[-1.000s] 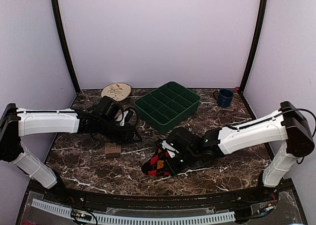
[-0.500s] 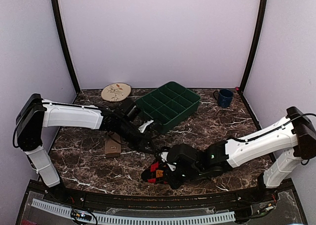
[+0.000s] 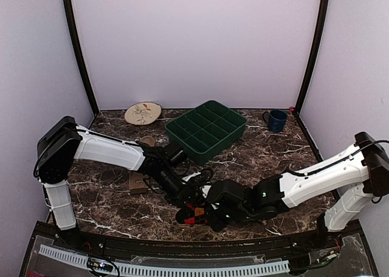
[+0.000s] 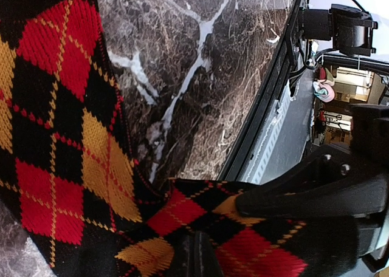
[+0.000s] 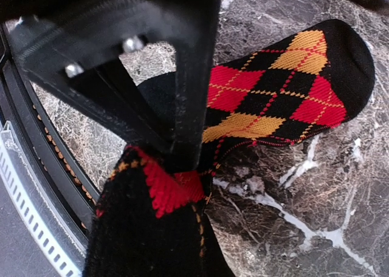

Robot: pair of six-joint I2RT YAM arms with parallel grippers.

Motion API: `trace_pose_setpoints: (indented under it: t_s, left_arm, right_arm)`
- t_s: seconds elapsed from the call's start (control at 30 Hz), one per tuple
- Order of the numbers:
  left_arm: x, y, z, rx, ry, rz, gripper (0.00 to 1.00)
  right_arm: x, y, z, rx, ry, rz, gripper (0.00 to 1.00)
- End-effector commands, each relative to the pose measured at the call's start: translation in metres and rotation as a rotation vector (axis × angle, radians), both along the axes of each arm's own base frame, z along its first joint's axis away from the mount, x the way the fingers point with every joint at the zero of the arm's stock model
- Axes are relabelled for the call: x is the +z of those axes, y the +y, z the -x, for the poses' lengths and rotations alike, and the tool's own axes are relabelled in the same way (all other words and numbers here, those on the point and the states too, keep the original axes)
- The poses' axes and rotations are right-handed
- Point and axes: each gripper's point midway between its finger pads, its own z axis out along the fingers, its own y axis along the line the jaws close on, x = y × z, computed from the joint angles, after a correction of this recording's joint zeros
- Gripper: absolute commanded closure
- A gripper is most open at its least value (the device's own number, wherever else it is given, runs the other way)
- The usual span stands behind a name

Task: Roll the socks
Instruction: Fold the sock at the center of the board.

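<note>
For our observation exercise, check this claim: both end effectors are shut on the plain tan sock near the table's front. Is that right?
Not quite. The left end effector and right end effector are both shut on the argyle sock, not the tan sock, which lies apart, further left. Both wrist views show the diamond pattern in the grip.

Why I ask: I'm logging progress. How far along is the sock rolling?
Not done yet: the tan sock lies stretched out flat. In hand: left hand and right hand are both shut on the argyle sock, whose toe end lies flat. Left: rolling both socks up.
</note>
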Motion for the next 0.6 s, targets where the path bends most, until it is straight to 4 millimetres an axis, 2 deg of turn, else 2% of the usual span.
trace_pose_setpoints:
  t_s: [0.0, 0.33, 0.57]
  left_arm:
    - [0.000, -0.002, 0.006, -0.031, 0.016, 0.006, 1.00]
    - [-0.023, -0.002, -0.006, 0.031, -0.023, -0.054, 1.00]
    - [-0.049, 0.011, -0.017, 0.084, -0.086, -0.177, 1.00]
  right_arm:
    - [0.028, 0.011, -0.002, -0.003, -0.043, -0.080, 1.00]
    - [0.029, 0.018, 0.008, 0.035, -0.032, -0.091, 1.00]
    - [0.043, 0.023, 0.006, 0.043, -0.058, -0.102, 1.00]
